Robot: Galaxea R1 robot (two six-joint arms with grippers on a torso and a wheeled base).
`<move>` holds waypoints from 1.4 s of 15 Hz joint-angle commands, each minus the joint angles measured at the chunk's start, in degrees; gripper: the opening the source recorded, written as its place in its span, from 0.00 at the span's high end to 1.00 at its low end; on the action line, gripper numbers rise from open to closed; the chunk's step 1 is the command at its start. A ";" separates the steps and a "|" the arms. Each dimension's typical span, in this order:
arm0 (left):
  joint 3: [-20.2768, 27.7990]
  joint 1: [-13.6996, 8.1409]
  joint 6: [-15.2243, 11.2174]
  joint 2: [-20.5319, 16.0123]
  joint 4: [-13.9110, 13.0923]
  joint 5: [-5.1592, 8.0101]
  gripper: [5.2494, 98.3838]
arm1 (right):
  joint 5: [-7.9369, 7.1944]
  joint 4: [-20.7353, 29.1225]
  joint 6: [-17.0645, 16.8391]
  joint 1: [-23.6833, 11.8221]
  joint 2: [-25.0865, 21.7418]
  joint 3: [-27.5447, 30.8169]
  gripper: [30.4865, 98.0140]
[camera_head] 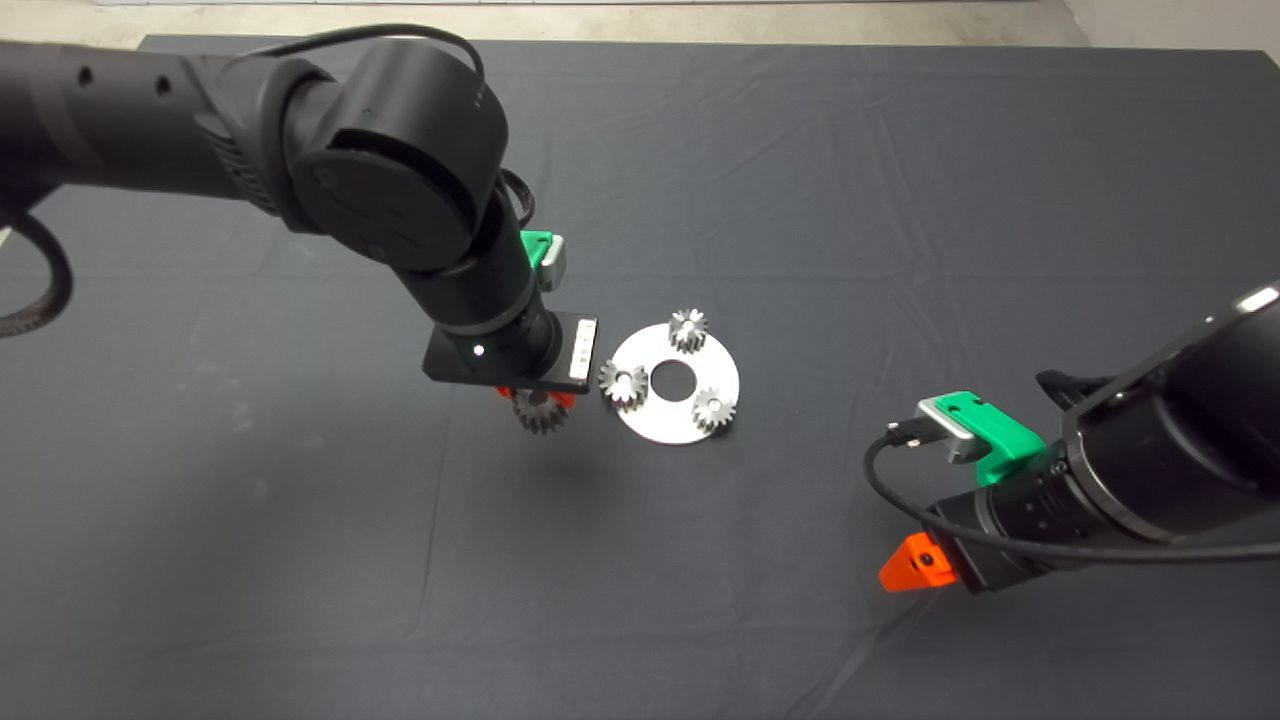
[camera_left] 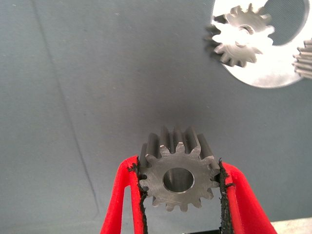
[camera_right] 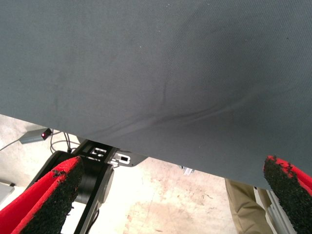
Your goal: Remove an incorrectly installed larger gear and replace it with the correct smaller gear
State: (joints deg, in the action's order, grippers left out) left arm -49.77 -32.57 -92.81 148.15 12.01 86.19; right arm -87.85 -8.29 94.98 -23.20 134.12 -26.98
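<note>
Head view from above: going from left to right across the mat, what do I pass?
Left gripper shut on the larger gear → round metal plate carrying three small gears, at and → bare mat → right gripper, waiting open near the right edge.

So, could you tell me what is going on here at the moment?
The left hand is shut on a gear and holds it beside the round metal plate, on the plate's left side. Three smaller gears sit on the plate around its centre hole. The right hand waits open near the mat's lower right, holding nothing.
</note>
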 commanded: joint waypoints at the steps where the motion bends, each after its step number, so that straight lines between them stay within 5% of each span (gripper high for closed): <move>1: -0.84 0.68 -0.10 0.26 -0.14 0.03 0.81 | -1.36 -0.41 0.03 -1.94 -0.21 0.19 0.00; 7: -2.33 2.43 0.52 0.17 0.74 -0.93 0.81 | -1.36 -0.41 0.03 -2.38 -0.21 0.19 0.00; 12: -2.24 7.46 0.35 0.35 3.63 -1.76 0.81 | -1.54 -0.41 0.12 -4.17 -0.21 0.19 0.00; 21: -2.24 7.87 0.35 0.43 6.10 -2.52 0.81 | -1.63 -0.41 0.12 -4.23 -0.21 0.10 0.00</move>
State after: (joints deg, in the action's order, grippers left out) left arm -52.42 -23.50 -92.37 148.43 16.55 83.93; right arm -87.82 -8.29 94.99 -26.08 134.12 -26.98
